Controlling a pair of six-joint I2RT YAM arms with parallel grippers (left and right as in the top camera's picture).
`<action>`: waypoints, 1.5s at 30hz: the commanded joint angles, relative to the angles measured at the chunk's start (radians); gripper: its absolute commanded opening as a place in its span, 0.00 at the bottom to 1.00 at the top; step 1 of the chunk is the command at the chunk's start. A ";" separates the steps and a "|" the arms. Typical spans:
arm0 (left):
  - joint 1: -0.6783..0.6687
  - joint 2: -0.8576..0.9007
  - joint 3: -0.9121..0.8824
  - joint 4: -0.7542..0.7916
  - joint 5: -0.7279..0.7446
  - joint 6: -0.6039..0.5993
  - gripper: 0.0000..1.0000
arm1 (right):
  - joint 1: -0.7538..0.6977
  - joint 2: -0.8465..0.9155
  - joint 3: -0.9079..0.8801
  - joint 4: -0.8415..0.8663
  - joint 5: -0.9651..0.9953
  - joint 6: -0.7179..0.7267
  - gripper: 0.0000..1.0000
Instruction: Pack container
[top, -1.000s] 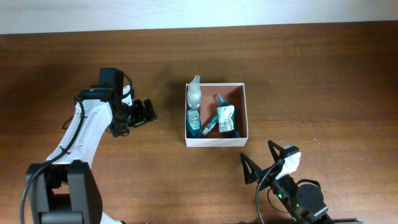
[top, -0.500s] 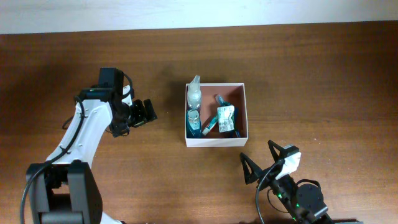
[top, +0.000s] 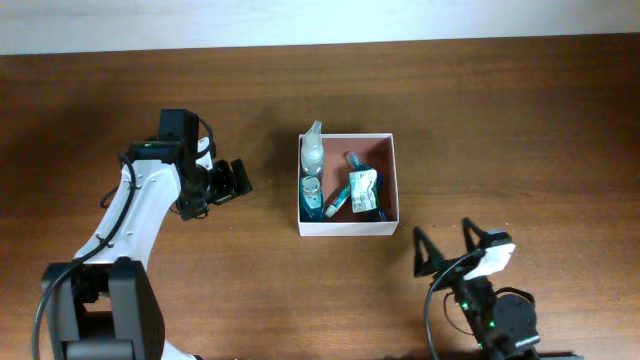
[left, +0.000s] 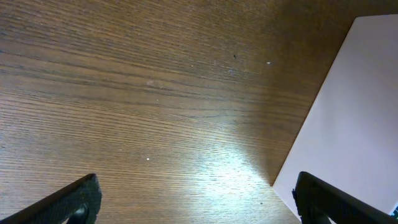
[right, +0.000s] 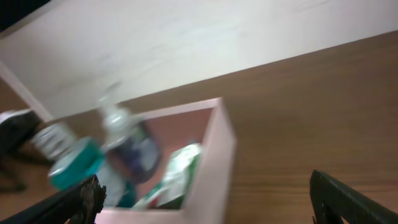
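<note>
The container, a shallow white-walled box with a reddish-brown inside, sits mid-table in the overhead view. It holds a clear spray bottle, a teal bottle and a green-and-white pouch. My left gripper is open and empty, left of the box; its wrist view shows the box's white wall at the right. My right gripper is open and empty, near the table's front edge, right of the box's near right corner. Its blurred wrist view shows the box's corner and the bottles inside.
The brown wooden table surrounds the box. A pale wall runs along the far edge. The left arm reaches in from the front left.
My right arm has moved to the right along the front edge, still open. The left arm and the box's contents have not moved.
</note>
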 joint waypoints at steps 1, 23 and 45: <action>0.001 0.011 0.008 0.000 -0.003 0.005 0.99 | -0.110 -0.012 -0.011 0.003 0.002 0.002 0.98; 0.001 0.011 0.008 0.000 -0.003 0.005 0.99 | -0.299 -0.012 -0.011 0.003 0.002 0.002 0.98; 0.001 0.011 0.008 0.000 -0.003 0.005 0.99 | -0.268 -0.012 -0.011 0.003 0.035 -0.422 0.98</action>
